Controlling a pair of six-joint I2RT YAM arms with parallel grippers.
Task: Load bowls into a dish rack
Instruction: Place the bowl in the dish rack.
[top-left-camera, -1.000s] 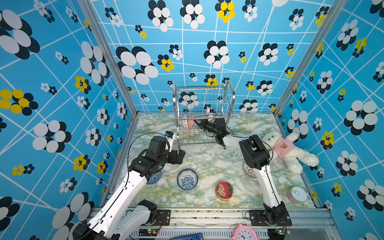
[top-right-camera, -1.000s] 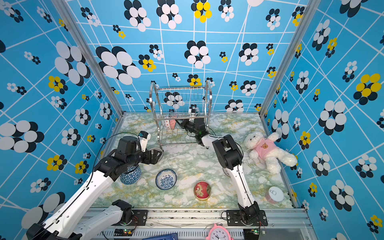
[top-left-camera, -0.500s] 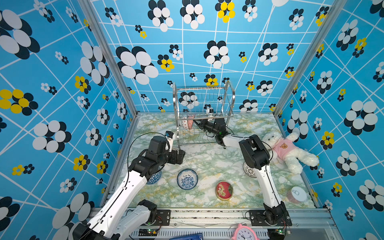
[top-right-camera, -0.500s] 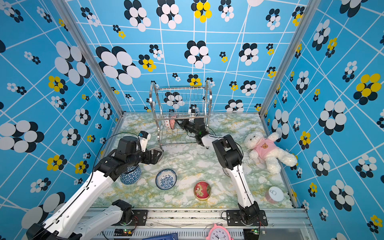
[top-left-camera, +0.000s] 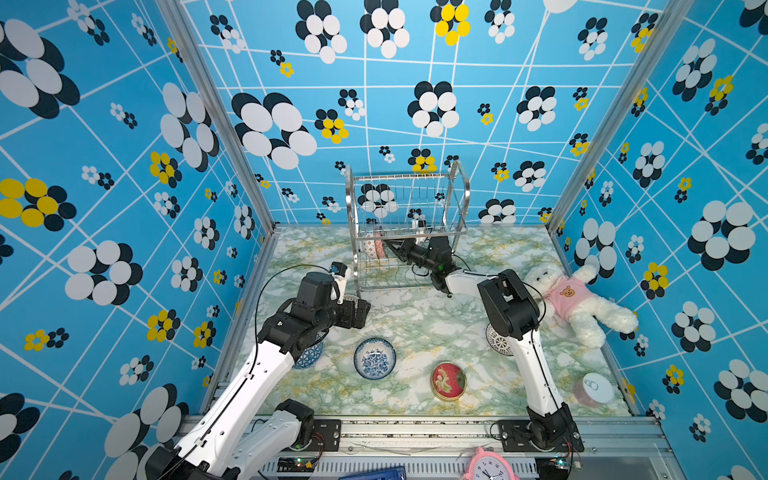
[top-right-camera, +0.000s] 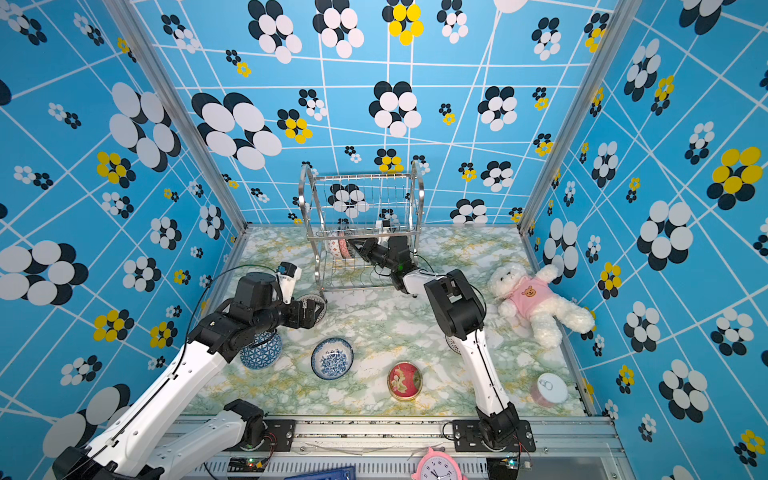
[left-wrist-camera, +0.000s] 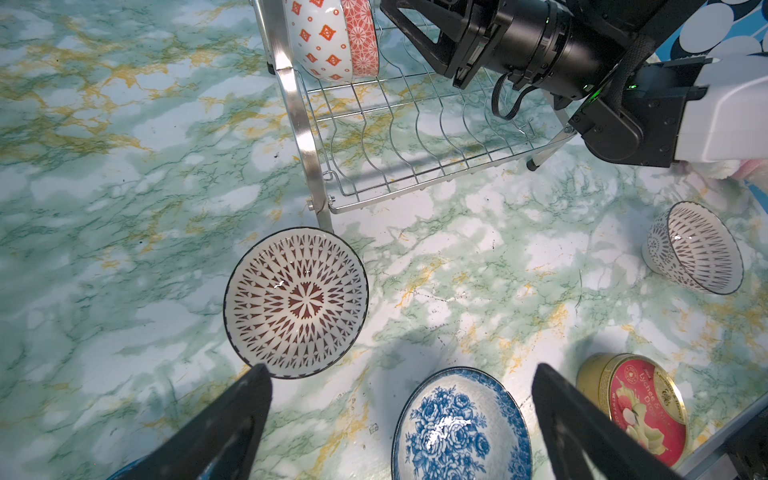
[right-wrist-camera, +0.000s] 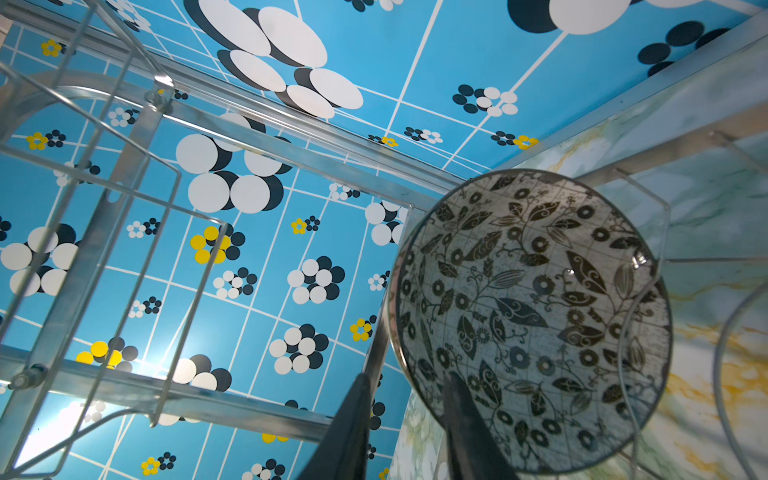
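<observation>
Bowl (right-wrist-camera: 532, 324), rim between parted right gripper (right-wrist-camera: 406, 376) fingers (right-wrist-camera: 349, 432)

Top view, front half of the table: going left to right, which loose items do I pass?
In a top view: blue geometric bowl → blue floral bowl → red tin → black-patterned bowl → pink can with white lid. The teddy bear is left out, since it overlaps the can's span.
</observation>
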